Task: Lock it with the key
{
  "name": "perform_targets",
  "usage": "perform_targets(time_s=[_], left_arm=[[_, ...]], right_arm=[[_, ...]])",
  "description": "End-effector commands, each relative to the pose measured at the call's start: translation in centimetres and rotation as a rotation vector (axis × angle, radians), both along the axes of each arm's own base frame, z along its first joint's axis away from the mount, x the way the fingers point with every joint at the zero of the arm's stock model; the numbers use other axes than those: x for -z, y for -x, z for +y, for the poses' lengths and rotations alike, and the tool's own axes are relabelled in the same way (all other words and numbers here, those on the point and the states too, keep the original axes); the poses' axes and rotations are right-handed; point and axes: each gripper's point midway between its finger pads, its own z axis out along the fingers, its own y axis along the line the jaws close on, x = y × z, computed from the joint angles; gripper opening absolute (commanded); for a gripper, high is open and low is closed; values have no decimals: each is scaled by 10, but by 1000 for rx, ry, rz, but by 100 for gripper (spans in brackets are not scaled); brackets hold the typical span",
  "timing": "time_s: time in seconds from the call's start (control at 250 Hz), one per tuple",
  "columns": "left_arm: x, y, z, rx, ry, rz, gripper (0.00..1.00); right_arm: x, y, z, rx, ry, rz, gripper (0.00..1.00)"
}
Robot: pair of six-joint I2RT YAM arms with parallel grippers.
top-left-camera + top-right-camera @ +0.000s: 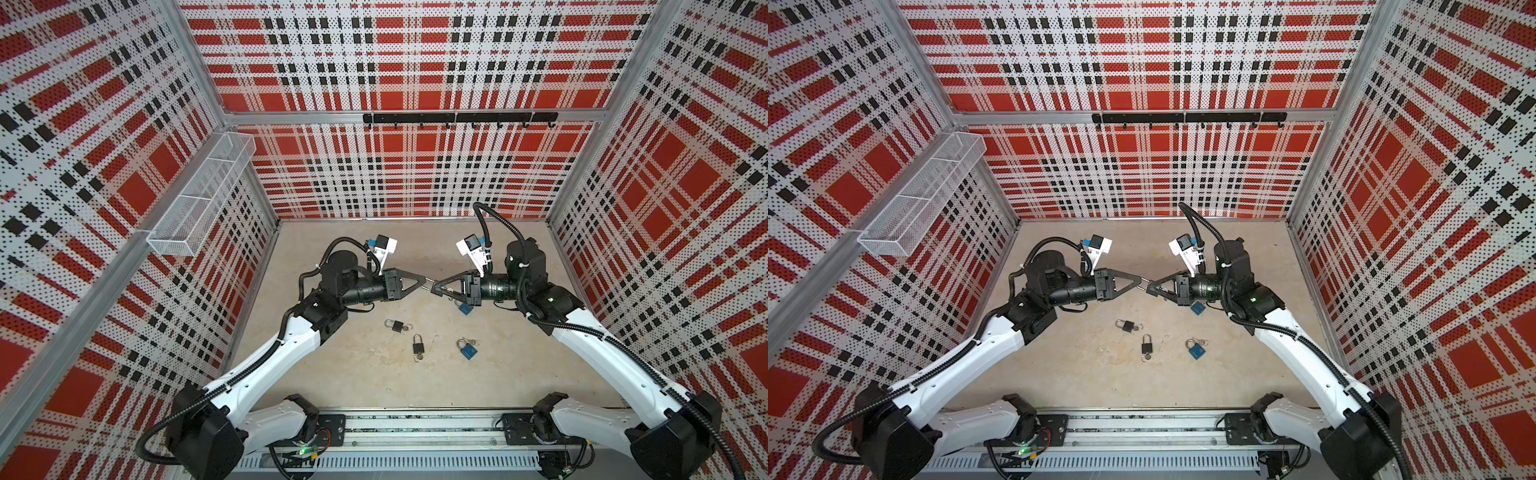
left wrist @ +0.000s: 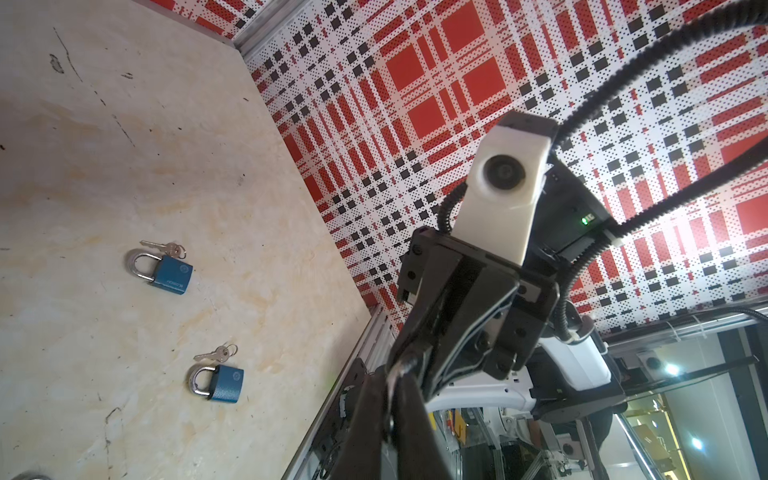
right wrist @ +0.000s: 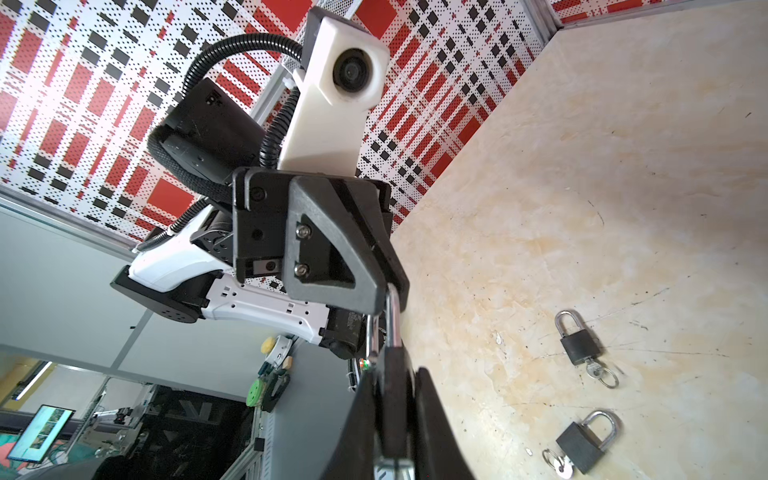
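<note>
In mid-air above the table's middle, my two grippers meet tip to tip. My right gripper (image 1: 436,287) (image 3: 395,372) is shut on the body of a black padlock (image 3: 392,399). Its silver shackle (image 3: 392,316) (image 1: 428,284) points toward my left gripper (image 1: 424,281) (image 2: 397,374), which is shut on the shackle. At the base end of the body a silver piece (image 3: 390,471) shows between my right fingers; I cannot tell whether it is the key.
On the table lie two black padlocks (image 1: 397,326) (image 1: 417,345) and a blue padlock (image 1: 467,351), each with a key on a ring beside it. Another blue padlock (image 1: 466,308) lies half hidden under my right gripper. A wire basket (image 1: 199,195) hangs on the left wall and a hook rail (image 1: 459,118) on the back wall.
</note>
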Motion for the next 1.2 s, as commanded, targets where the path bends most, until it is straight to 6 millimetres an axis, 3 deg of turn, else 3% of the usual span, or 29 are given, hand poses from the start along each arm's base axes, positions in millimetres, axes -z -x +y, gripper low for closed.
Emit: perform_targets(time_s=[0.0,0.508,1.196], left_arm=[[9,0,-2,25,-11,-3,5],[25,-5,1,-7,-45,-19,0],[25,23,-20,38,-42,-14,0]], right_arm=[[-29,5,3,-52,-96,-67,0],[-59,18,4,-133,-271,7,0],[-58,13,2,-88,-287,12,0]])
